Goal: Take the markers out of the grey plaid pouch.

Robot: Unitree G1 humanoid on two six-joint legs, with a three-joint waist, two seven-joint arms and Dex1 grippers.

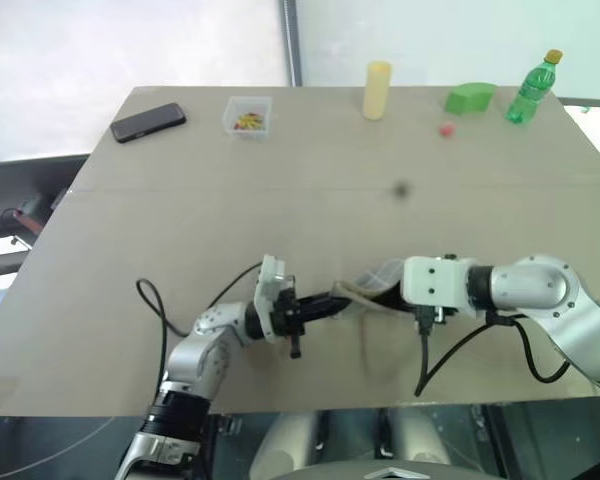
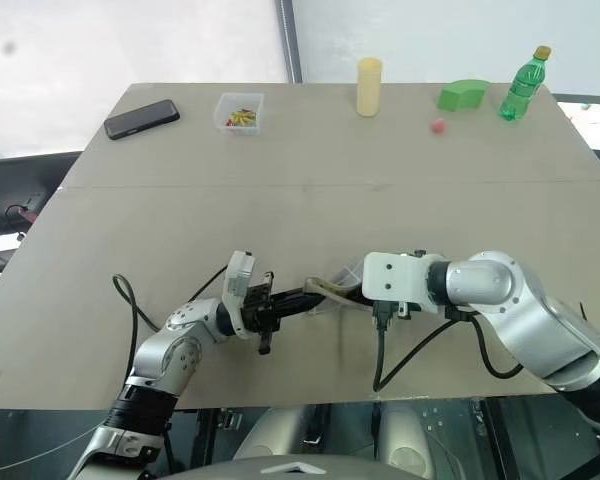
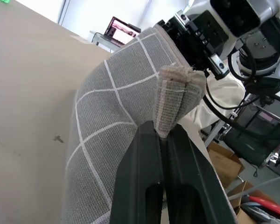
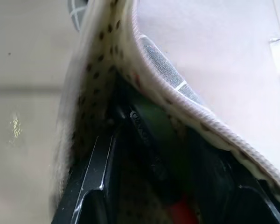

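The grey plaid pouch (image 1: 376, 279) hangs just above the table's near edge between my two grippers. My left gripper (image 3: 164, 133) is shut on a folded fabric end of the pouch (image 3: 112, 107), and its black fingers (image 3: 140, 168) pinch the cloth. My right gripper (image 4: 163, 186) reaches into the pouch's open mouth from the other side, past the tan dotted lining (image 4: 91, 79). Its fingers stand apart there. A dark green marker (image 4: 151, 130) lies between them, and a red marker tip (image 4: 179, 210) shows below it.
Along the table's far edge stand a black phone (image 1: 148, 122), a clear box of coloured bits (image 1: 247, 117), a yellow cylinder (image 1: 377, 90), a green block (image 1: 469, 97) and a green bottle (image 1: 533, 88). A small red ball (image 1: 446, 129) lies near the block.
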